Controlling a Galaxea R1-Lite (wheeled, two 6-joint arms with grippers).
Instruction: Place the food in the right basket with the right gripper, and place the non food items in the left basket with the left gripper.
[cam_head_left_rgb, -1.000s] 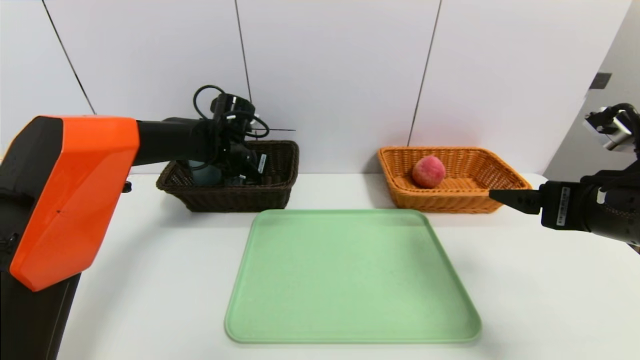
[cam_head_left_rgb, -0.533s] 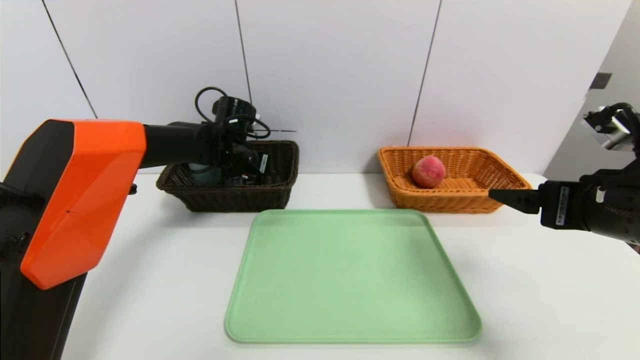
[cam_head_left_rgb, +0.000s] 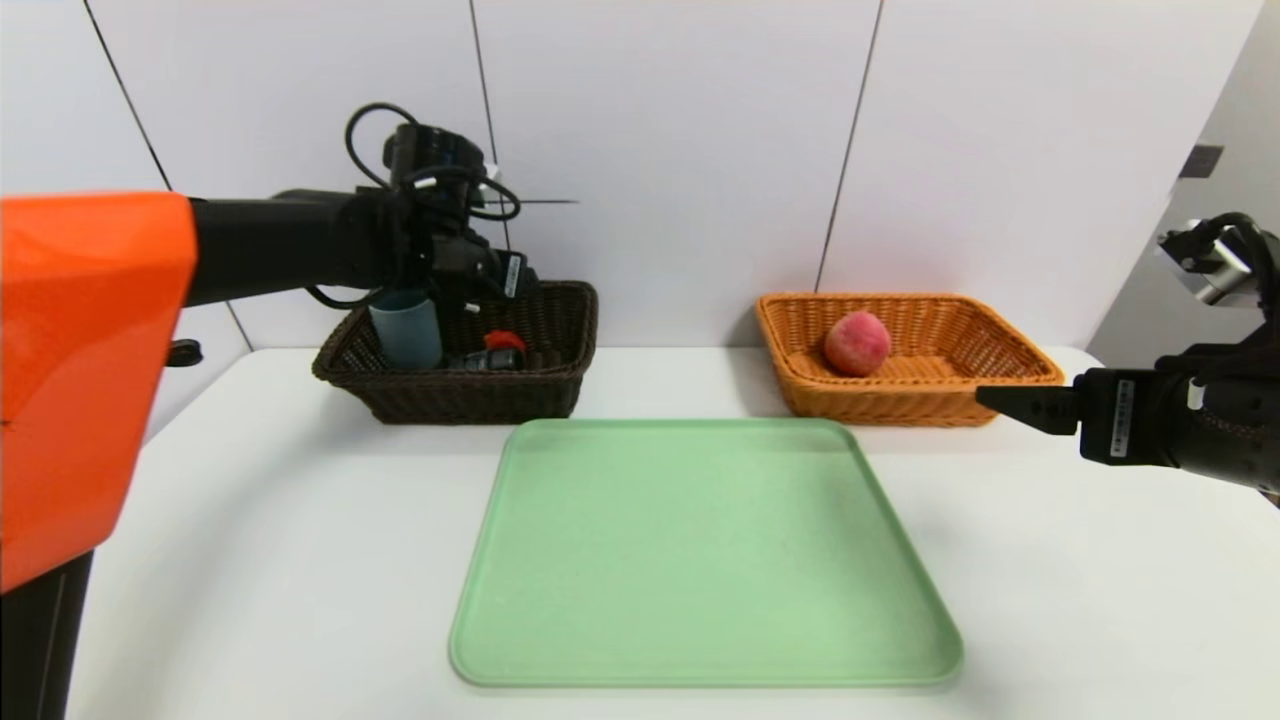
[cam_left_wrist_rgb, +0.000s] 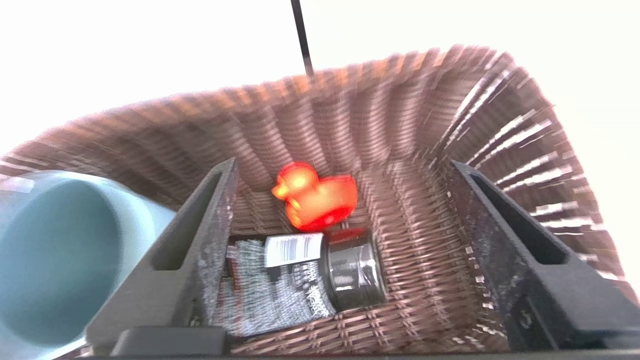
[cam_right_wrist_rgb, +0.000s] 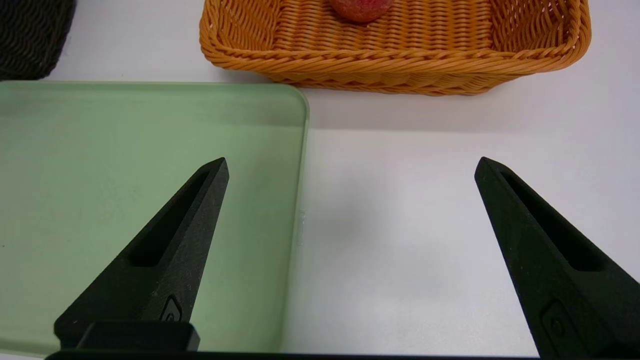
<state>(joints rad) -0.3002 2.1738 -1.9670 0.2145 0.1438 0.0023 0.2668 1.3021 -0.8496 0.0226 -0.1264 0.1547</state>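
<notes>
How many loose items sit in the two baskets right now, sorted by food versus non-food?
Food: 1, the peach in the orange basket.
Non-food: 3, the blue-grey cup, black tube and red duck toy, all in the dark basket.
Total: 4

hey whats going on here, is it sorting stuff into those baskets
Yes. The left gripper hangs open above the dark basket, holding nothing. In that basket are a red toy duck, a black tube lying on its side and a blue-grey cup. The peach sits in the orange basket. The right gripper waits open over the table by the green tray, which has nothing on it. Sorting looks finished.
</notes>
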